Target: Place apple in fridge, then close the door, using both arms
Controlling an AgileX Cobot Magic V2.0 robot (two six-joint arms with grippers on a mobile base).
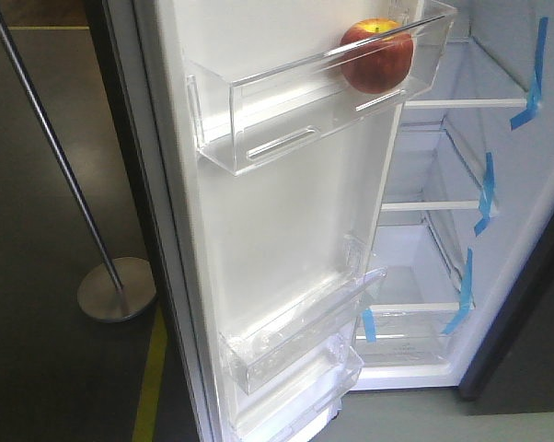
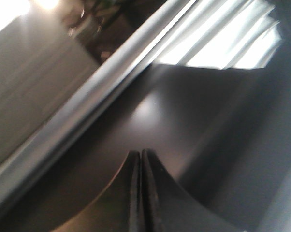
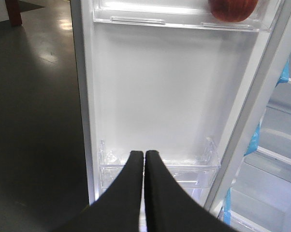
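Observation:
The red apple (image 1: 376,55) sits in the upper clear bin (image 1: 259,129) of the open door (image 1: 286,230); its underside shows at the top of the right wrist view as the apple (image 3: 232,9). The fridge (image 1: 461,221) stands open with white shelves and blue tape strips (image 1: 485,193). My right gripper (image 3: 145,153) is shut and empty, pointing at the door's white inner face (image 3: 174,92) above a lower bin (image 3: 203,169). My left gripper (image 2: 140,152) is shut and empty, close to a dark grey blurred surface (image 2: 194,121). Neither arm shows in the front view.
A metal stand with a round base (image 1: 116,287) and slanted pole (image 1: 47,129) stands on the dark floor left of the door. A yellow floor line (image 1: 150,387) runs beside the door's outer edge. A pale strip (image 2: 78,111) crosses the left wrist view diagonally.

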